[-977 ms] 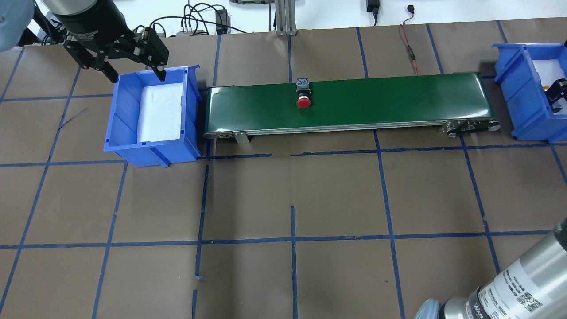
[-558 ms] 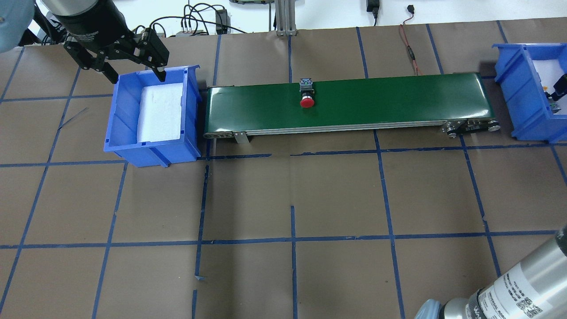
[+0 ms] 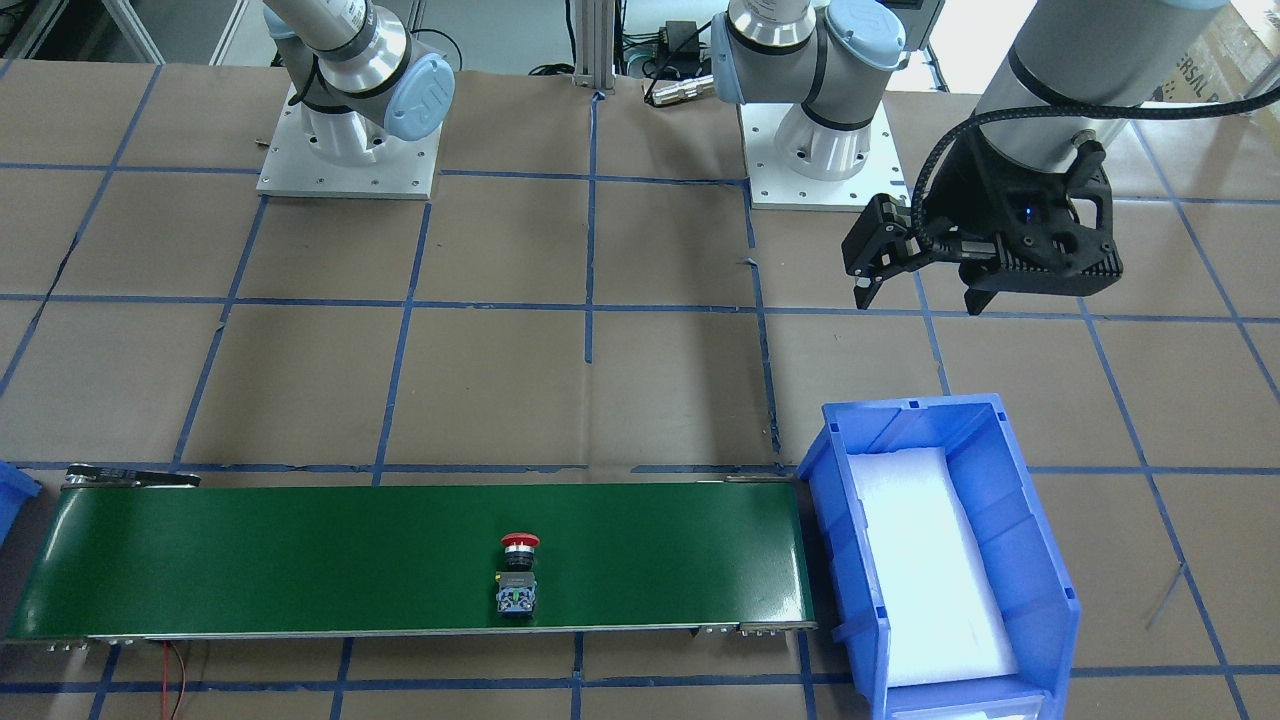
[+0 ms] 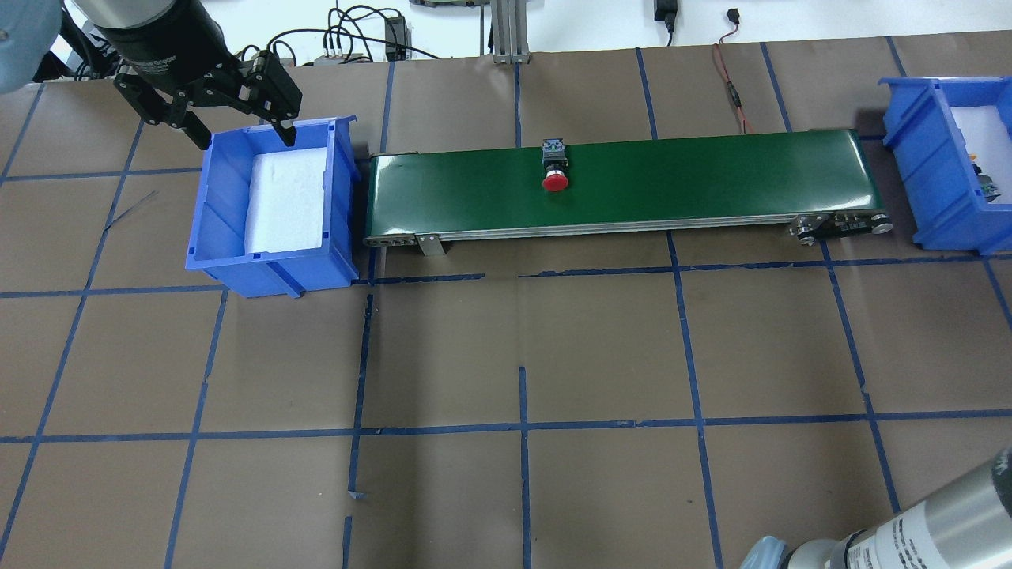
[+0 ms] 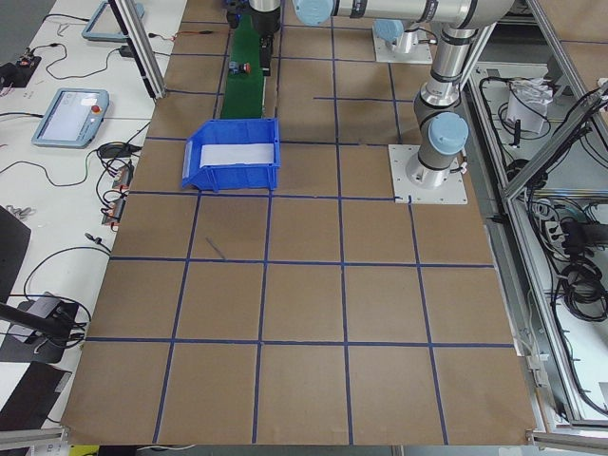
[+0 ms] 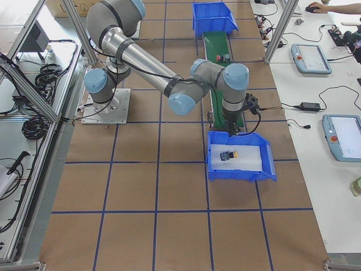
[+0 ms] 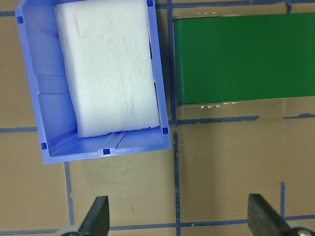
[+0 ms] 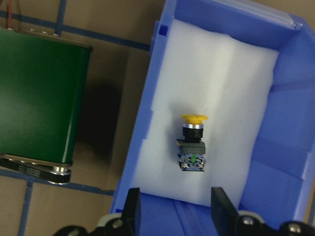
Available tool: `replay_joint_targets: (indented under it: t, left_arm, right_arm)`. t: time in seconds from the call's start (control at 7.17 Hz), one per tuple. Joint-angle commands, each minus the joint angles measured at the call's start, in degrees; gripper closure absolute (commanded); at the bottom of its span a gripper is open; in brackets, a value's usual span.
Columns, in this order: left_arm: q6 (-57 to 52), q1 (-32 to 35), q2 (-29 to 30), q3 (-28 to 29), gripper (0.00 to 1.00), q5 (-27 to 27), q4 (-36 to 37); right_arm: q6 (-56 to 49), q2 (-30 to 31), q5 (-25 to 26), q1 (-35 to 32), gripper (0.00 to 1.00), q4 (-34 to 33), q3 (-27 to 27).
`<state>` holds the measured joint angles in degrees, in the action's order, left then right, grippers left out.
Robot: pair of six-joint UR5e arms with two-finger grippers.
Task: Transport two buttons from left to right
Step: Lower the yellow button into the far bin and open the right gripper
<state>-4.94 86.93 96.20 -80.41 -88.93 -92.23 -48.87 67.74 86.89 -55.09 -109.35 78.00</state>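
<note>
The red button (image 4: 556,178) lies on its side on the green conveyor belt (image 4: 696,174), near the middle; it also shows in the front view as red button (image 3: 518,575). The yellow button (image 8: 193,142) lies on white foam in the right blue bin (image 8: 288,147), directly below my right gripper (image 8: 176,209), which is open and holds nothing. My left gripper (image 4: 245,136) hangs open and holds nothing over the far rim of the left blue bin (image 4: 340,205), which holds only foam. From the left wrist, both fingers (image 7: 97,216) frame bare table beside that bin (image 7: 34,98).
Blue tape lines grid the brown table. Cables (image 4: 731,87) and an aluminium post (image 4: 506,32) sit behind the belt. My right arm's forearm (image 4: 917,529) crosses the near right corner. In the side views, tablets (image 6: 310,56) lie on benches past the table.
The red button has ridden a little to the right along the belt. My right gripper has left the overhead view at the right bin. The left gripper has stayed put.
</note>
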Motion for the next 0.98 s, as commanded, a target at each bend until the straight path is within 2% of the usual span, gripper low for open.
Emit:
replay_joint_targets:
  t: [0.0, 0.14, 0.42, 0.84]
  left_arm:
    - [0.0, 0.0, 0.0, 0.0, 0.00, 0.0, -0.1]
    - [0.0, 0.0, 0.0, 0.0, 0.00, 0.1, 0.0]
    - [0.0, 0.0, 0.0, 0.0, 0.00, 0.1, 0.0]
    - [0.0, 0.0, 0.0, -0.1, 0.00, 1.0, -0.1]
  right_arm:
    - [8.9, 0.8, -1.2, -9.9, 0.42, -0.5, 0.2]
    - [15.8, 0.7, -1.2, -14.1, 0.40, -0.4, 0.5]
    - [20.3, -0.6, -1.2, -21.3, 0.38, -0.1, 0.6]
    - [32.6, -5.5, -1.6, -29.5, 0.38, -0.9, -0.3]
